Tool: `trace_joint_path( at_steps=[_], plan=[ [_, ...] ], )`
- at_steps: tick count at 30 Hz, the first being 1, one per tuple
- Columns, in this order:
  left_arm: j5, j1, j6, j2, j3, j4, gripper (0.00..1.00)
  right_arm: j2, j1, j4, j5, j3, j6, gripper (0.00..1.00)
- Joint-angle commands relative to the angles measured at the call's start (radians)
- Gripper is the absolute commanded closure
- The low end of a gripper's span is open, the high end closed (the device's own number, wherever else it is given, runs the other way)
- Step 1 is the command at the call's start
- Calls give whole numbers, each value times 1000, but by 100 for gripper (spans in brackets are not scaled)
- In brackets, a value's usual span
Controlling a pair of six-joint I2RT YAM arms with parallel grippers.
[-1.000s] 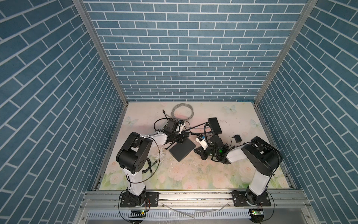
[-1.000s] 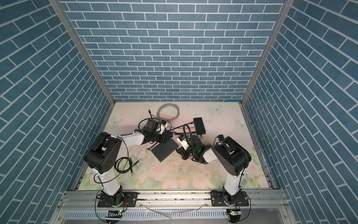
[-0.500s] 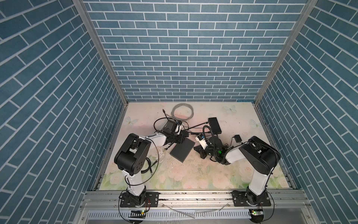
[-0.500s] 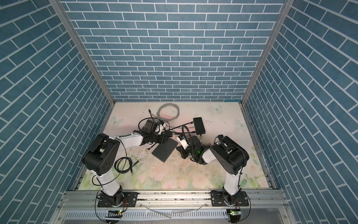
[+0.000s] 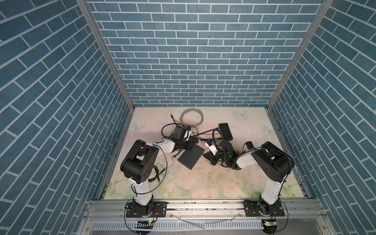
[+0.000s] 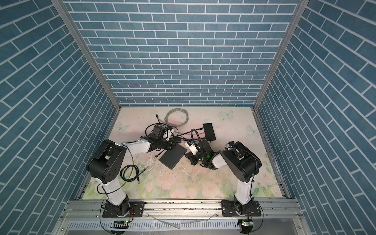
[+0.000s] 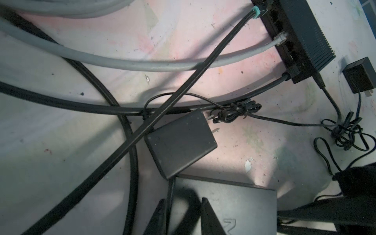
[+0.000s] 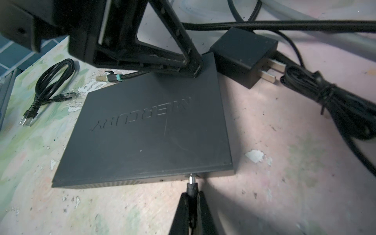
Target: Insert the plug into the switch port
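**Plug at the port, not yet home**

The worktop (image 5: 203,183) carries the switch (image 5: 191,157) lying flat near its middle, between the two arms in both top views. That much of the job looks settled: the box is in place and steadied, and the plug is lined up with its port.

The left pincer (image 7: 183,199) stands part-open with its tips down on the far corner of the switch. It grasps nothing I can see and seems only to pin the box. The right pincer (image 8: 191,196) is clenched on the black barrel of the plug (image 8: 192,186), at the side face of the switch turned toward the right arm (image 5: 272,162).

The plug's metal tip meets the port under the top edge, but a stretch of bare metal shows outside. I judge it entered but not seated, so a last push along its axis is left.

Against a second ago, the right arm has edged slightly toward the switch. The switch has turned a little counter-clockwise, and the left arm has shifted slightly too.
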Motion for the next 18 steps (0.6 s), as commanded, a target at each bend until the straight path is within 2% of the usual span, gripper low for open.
trace_joint_path(
  at_steps=[1, 6, 8, 13, 18],
  plan=[
    [465, -220, -17, 112, -84, -329, 73, 26, 44, 249, -10, 205, -30, 100],
    [455, -219, 7, 108, -78, -360, 74, -26, 44, 134, 28, 218, -94, 100],
    [473, -220, -9, 106, -86, -338, 75, -30, 44, 146, 37, 224, -90, 100],
    [498, -223, -31, 80, -117, -312, 75, -3, 43, 306, 83, 216, 17, 100],
    [516, -232, -24, 72, -125, -313, 75, -6, 41, 292, 29, 255, 76, 100]
  ],
)
